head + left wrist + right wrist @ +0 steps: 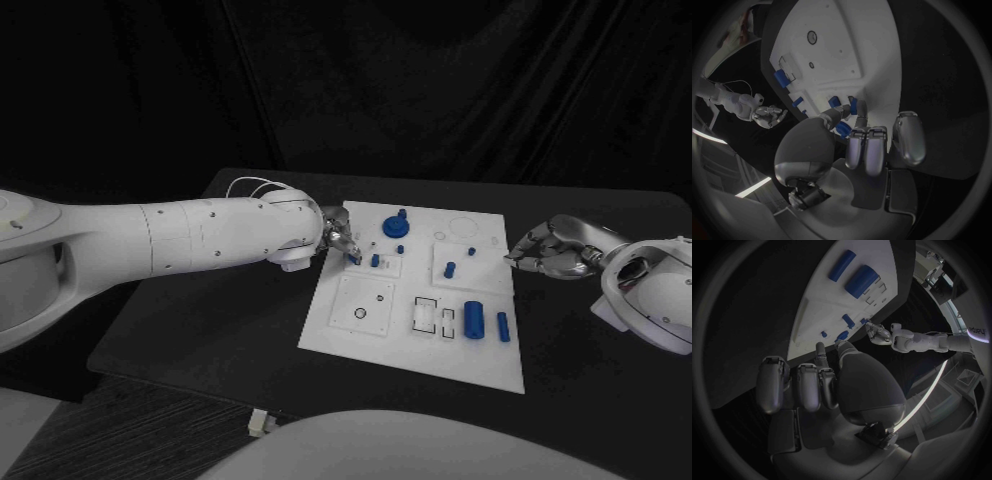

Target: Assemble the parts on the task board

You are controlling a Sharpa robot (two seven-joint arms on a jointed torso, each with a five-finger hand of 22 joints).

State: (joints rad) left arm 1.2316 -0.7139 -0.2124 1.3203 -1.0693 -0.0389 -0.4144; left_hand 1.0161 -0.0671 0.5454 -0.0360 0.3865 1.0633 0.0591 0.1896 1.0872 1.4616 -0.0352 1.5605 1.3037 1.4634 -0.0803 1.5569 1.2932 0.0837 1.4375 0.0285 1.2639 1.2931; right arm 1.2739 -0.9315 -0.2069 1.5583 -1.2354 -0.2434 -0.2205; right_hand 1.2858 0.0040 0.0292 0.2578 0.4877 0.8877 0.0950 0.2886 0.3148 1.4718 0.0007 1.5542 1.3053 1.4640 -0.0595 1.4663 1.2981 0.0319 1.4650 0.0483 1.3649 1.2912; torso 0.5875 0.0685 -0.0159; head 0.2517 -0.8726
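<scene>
The white task board lies mid-table. My left hand reaches over its left edge, and its thumb and a fingertip pinch a small blue peg over the board. A second peg stands just right of it, with a round blue knob farther back. My right hand hovers by the board's right edge with its fingers curled in and nothing in them. Three more small pegs stand between the hands.
A large blue cylinder and a slimmer one lie on the board's near right part, beside rectangular slots. A round recess marks the near left part. Black table surrounds the board.
</scene>
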